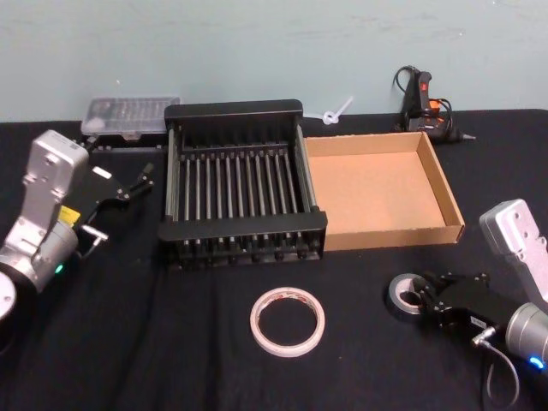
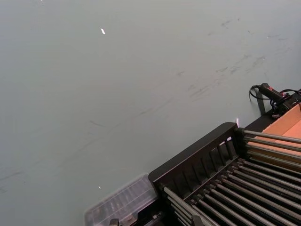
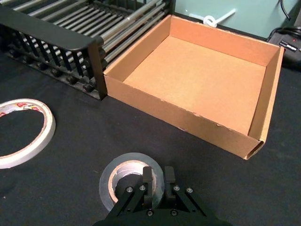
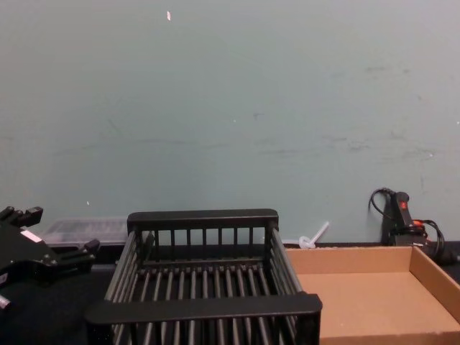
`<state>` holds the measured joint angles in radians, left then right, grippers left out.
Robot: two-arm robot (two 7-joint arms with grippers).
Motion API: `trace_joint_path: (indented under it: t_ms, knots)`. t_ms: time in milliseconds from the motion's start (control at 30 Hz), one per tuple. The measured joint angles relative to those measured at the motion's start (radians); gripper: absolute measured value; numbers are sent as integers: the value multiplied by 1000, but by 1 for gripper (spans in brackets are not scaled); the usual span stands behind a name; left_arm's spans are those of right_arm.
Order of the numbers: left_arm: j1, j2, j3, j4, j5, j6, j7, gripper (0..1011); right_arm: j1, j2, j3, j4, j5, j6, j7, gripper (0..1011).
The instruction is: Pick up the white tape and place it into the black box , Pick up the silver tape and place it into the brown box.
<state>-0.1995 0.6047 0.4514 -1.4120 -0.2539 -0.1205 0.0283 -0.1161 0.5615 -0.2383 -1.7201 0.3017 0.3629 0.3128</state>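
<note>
The right gripper point(image 3: 157, 175) sits at the counter's point(image 1: 128, 325) 4 o'clock, its jaws pinched on the near wall of the silver tape point(image 3: 127, 178), which lies flat at 6 o'clock of the brown box point(image 1: 445, 201). The white tape point(image 1: 288, 320) lies at 6 o'clock of the black box point(image 1: 235, 111). The left gripper point(image 1: 135, 181) hangs at the black box's 9 o'clock, jaws open.

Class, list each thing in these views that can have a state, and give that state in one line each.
white tape: flat on the table, ungrasped
silver tape: on the table, right gripper closed on its wall
black box: empty
brown box: empty
left gripper: open, raised left of the black box
</note>
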Motion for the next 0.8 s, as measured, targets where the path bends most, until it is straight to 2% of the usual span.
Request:
trace_joint_path:
  t_ms: [467,800]
  knots:
    - [0,0,0,0,0,0,0,1001,-10,2,32,-47,-4,-59,17,158]
    - [0,0,0,0,0,0,0,1001,50,-15,44,-43,-10,-91,19,158]
